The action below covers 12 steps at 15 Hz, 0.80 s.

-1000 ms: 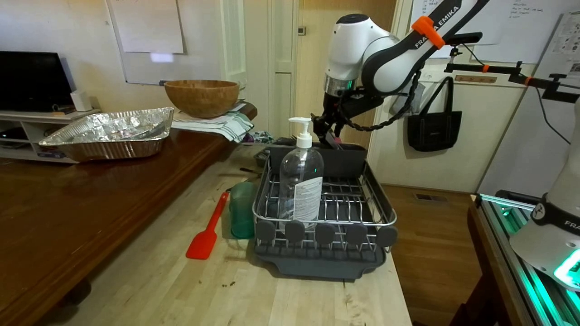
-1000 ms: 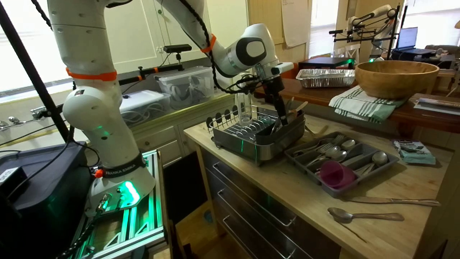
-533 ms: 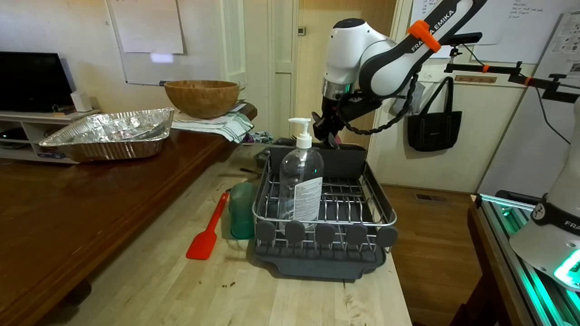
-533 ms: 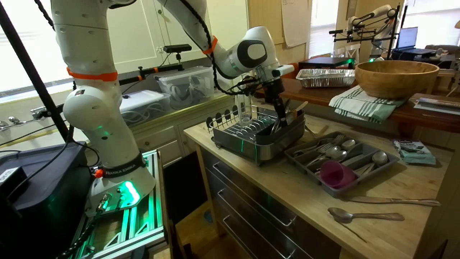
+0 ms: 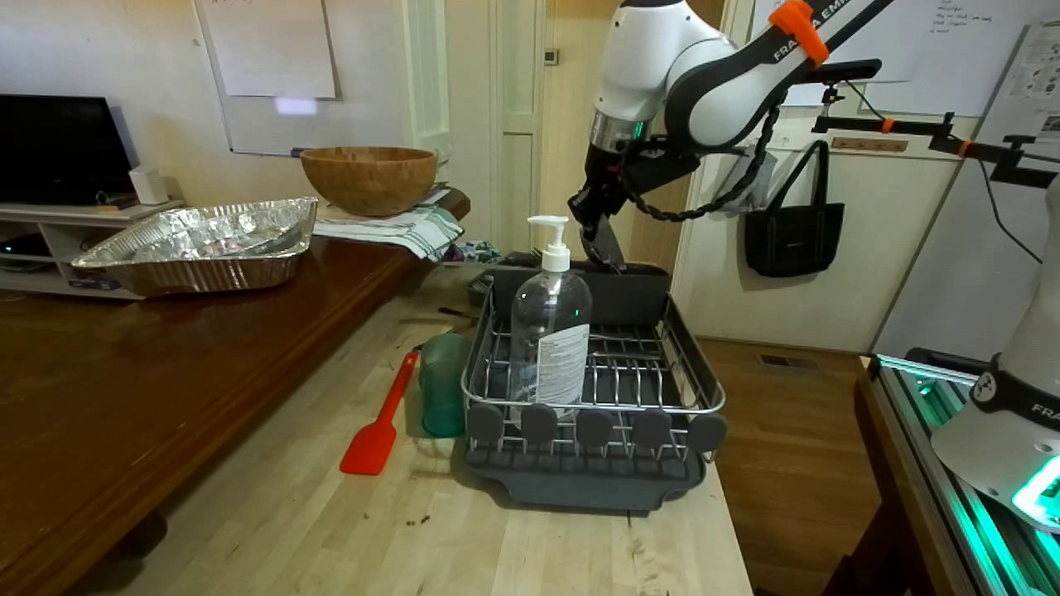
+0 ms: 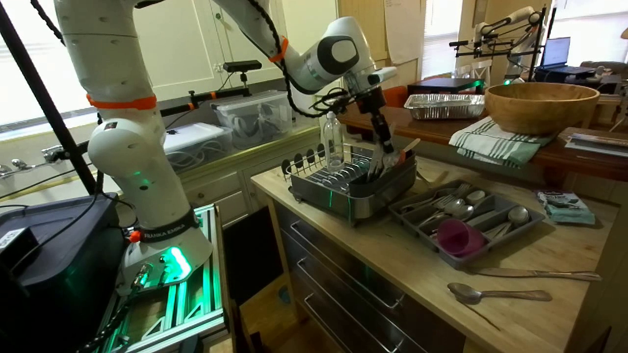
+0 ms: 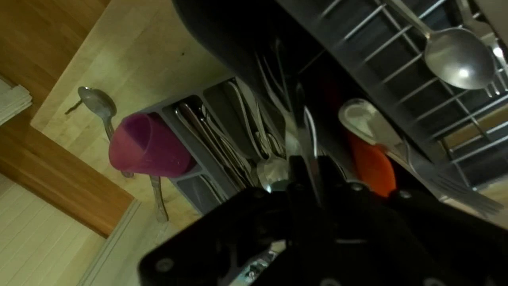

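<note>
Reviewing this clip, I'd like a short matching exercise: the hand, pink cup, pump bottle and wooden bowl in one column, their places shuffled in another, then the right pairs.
Things
1. hand
2. pink cup
3. pump bottle
4. wooden bowl

Places
A. on a striped towel
B. standing in the dish rack
C. above the dark utensil holder
D. tipped, on the grey cutlery tray

Right pairs: 1-C, 2-D, 3-B, 4-A

windows (image 6: 598,41) glare white in an exterior view; the wrist view is dim, its fingers (image 7: 295,174) nearly black.
</note>
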Each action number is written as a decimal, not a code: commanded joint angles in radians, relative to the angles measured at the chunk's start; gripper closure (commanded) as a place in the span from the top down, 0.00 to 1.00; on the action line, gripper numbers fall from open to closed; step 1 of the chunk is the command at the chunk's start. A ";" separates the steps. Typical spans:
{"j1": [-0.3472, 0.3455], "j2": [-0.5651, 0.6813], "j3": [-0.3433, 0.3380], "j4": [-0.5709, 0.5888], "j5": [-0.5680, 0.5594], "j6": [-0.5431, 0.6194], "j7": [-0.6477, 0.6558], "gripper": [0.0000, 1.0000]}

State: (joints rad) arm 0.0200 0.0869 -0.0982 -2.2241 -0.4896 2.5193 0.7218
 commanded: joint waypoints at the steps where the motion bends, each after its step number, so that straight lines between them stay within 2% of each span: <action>1: 0.000 -0.112 0.020 -0.007 -0.020 -0.064 0.002 0.00; 6: -0.029 -0.171 0.053 0.013 0.002 -0.102 -0.020 0.01; 12: -0.076 -0.202 0.056 0.063 -0.002 -0.097 -0.027 0.01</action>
State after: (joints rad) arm -0.0242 -0.0956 -0.0533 -2.1905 -0.4929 2.4438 0.7107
